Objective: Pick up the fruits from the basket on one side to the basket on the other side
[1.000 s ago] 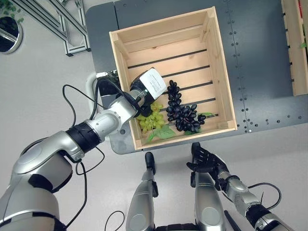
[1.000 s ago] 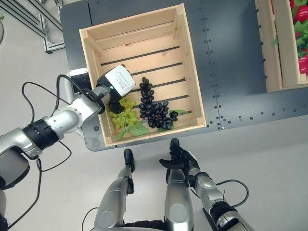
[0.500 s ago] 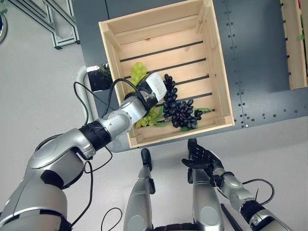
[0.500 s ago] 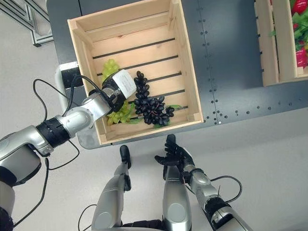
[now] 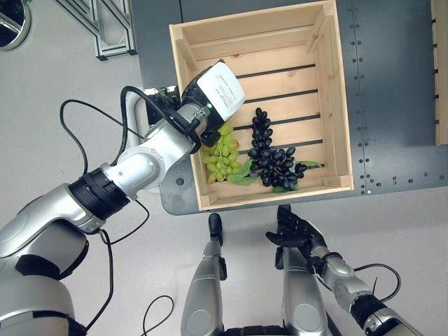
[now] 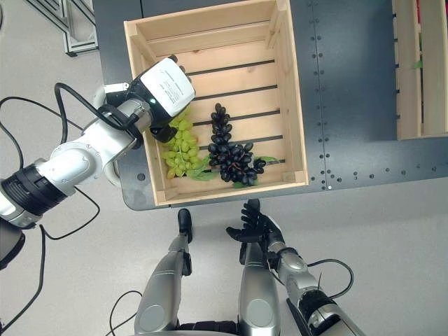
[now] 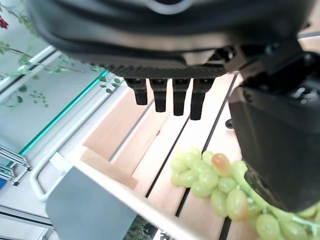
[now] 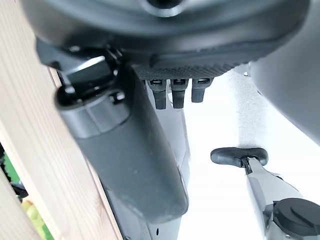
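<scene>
- A pale slatted wooden crate [image 5: 329, 84] sits on a dark grey metal table [image 5: 392, 105]; inside it, on the side nearer the robot, lie two bunches of fruit.
- The bunch of green grapes [image 5: 220, 155] lies by the crate's left wall; the bunch of dark purple grapes [image 5: 271, 155] lies just beside it toward the middle, with green leaves [image 5: 245, 175] at the base between them.
- The left hand [image 7: 172, 97] reaches into the crate over the left wall, its white-labelled wrist block sitting above the green bunch; in the left wrist view the fingers [image 7: 197, 102] hang straight and apart, open and holding nothing, with the green grapes [image 7: 215, 187] below them on the slats.
- The thumb in that view stands close beside the green grapes; whether it touches them is hard to tell.
- The right hand [image 5: 294, 229] hangs low, off the table's near edge and close to the crate's near wall, its fingers spread and relaxed, holding nothing.
- A second wooden crate [image 6: 420, 70] stands at the table's right edge, well apart from the first; a red item [image 6: 421, 3] shows at its top.
</scene>
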